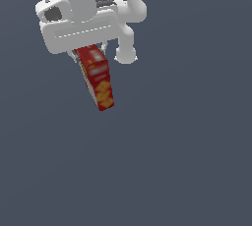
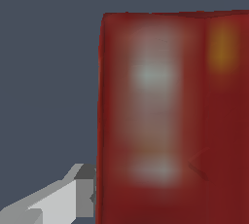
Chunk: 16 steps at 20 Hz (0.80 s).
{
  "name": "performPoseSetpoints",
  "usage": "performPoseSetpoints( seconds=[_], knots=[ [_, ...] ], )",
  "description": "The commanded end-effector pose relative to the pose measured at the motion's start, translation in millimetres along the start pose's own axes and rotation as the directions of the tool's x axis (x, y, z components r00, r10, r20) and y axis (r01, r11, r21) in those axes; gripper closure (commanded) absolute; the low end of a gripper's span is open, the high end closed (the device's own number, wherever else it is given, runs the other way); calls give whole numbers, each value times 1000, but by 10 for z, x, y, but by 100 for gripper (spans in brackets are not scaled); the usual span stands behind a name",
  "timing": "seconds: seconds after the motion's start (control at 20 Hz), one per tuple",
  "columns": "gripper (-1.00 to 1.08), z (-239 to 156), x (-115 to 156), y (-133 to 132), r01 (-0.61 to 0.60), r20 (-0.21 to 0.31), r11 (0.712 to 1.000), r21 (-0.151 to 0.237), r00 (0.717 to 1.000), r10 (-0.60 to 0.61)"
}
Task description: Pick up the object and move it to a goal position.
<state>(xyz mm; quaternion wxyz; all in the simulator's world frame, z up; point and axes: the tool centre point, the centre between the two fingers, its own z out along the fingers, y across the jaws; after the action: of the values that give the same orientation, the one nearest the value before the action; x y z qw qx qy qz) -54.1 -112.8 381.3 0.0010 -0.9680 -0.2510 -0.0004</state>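
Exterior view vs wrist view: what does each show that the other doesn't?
Exterior only: the white arm and the whole red carton hanging tilted below the hand, cracker pictures on its lower end. Wrist only: a close, blurred carton face with pale label patches, and one grey fingertip at its edge. Both: the carton in the hand against plain dark grey.

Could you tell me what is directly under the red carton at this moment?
Nothing visible supports the red carton: it hangs tilted from the gripper against plain dark background. Its top end is just below the gripper body, so the grip itself can be partly seen.
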Motion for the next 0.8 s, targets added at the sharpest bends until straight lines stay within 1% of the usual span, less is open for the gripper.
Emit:
performPoseSetpoints(
  seconds=[0.0, 0.35, 0.75],
  knots=[
    [108, -230, -86, 158, 1, 0, 1000, -1, 1000, -1],
    [108, -714, -253, 517, 1, 1, 1000, -2, 1000, -1],
    [108, -1007, -343, 741, 1, 1, 1000, -2, 1000, -1]
  ],
)
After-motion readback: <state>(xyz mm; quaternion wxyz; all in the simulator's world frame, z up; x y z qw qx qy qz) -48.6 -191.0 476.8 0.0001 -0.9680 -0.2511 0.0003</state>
